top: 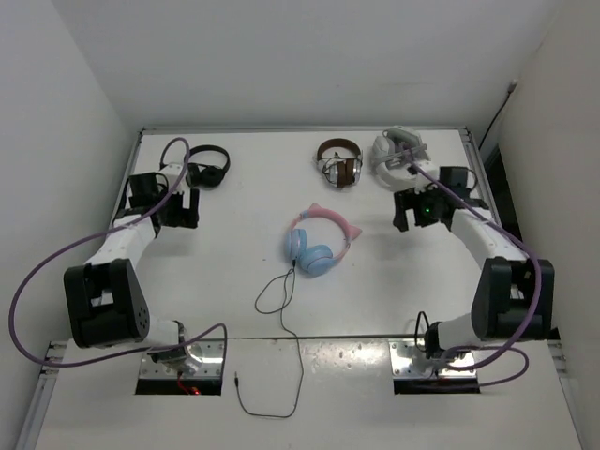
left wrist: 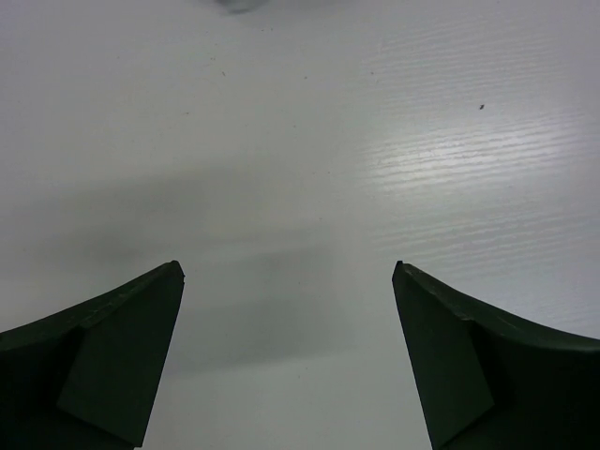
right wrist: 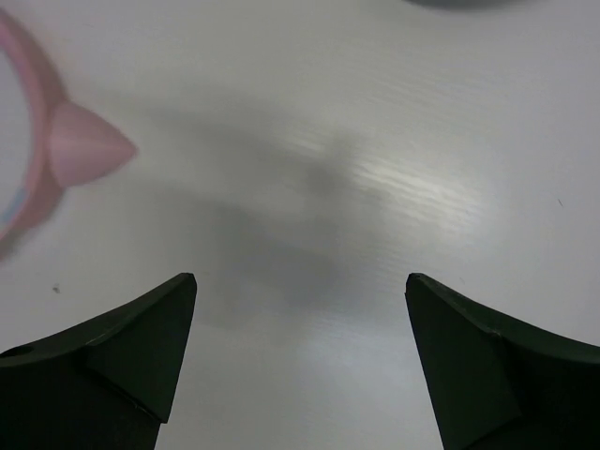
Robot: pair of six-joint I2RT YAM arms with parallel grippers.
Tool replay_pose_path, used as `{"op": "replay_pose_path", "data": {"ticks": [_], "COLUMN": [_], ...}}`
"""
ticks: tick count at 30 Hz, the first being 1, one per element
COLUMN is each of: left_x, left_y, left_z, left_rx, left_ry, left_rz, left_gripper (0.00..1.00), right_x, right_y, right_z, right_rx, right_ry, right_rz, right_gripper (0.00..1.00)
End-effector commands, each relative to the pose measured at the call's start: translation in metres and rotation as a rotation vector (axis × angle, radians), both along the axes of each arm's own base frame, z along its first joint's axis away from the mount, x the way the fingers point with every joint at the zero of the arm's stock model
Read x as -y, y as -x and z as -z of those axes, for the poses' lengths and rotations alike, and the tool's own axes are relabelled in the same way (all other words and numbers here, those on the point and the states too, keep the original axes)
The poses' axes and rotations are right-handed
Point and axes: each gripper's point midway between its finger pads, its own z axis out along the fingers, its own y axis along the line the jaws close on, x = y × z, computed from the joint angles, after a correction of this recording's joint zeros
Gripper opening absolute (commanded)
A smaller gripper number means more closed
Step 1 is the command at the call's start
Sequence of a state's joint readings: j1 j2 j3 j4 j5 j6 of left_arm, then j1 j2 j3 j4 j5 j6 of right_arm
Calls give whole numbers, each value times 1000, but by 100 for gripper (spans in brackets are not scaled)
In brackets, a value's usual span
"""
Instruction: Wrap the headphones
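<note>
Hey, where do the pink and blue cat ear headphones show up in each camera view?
Top external: headphones at the middle of the table.
Left wrist: not in it; only bare table ahead of the open left claw.
Right wrist: at the left edge, only part showing, with one cat ear.
Shared landmark: that cat ear, probably the right-hand one in the top view.

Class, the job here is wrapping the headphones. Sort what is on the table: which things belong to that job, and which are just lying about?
Belongs to the job:
cat-ear headphones, blue cups, pink band
their dark cable, trailing loose
left gripper and right gripper, both open

Just lying about:
black headphones
brown-and-silver headphones
white headphones, far right
</note>
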State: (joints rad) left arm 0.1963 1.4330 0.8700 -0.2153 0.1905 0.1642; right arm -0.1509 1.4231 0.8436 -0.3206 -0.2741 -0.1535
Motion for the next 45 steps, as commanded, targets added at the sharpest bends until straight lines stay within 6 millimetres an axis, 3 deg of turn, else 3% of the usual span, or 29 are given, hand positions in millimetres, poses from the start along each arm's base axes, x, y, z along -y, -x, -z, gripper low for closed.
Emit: {"op": "replay_pose_path", "data": {"ticks": [1,4,7,8,9,12,13,18,25,27,33,45], "left_x": [11,32,31,27,27,23,22,22,19,19,17,13], "left_y": [6,28,36,36,38,44,45,45,49,49,49,46], "left_z": [-30,-29,-28,-33,-36,-34,-37,-39,-31,-34,-31,-24], "left_rx": [85,49,25,40,47,31,39,38,16,25,14,1], "left_ry": [15,48,38,27,16,-10,-19,-19,-27,-30,-35,-46], "left_rz": [54,191,187,172,180,182,175,175,162,161,154,140], "left_gripper": [100,100,100,100,100,100,100,100,100,100,100,100], "right_x": [-61,-105,-132,-147,-152,-176,-178,-202,-207,-208,-215,-213], "right_y": [-40,-54,-70,-67,-70,-79,-79,-82,-90,-94,-87,-60], "right_z": [-33,-35,-37,-32,-18,-12,4,24,53,52,74,98], "right_rx": [119,96,92,69,43,38,1,-28,-52,-47,-111,-287], "right_ry": [-15,-55,-32,-27,5,43,62,70,126,131,158,202], "right_rz": [-183,-302,-366,-401,-411,-468,-478,-547,-576,-584,-658,-822], "right_gripper": [92,91,87,87,87,87,86,82,81,81,78,50]}}
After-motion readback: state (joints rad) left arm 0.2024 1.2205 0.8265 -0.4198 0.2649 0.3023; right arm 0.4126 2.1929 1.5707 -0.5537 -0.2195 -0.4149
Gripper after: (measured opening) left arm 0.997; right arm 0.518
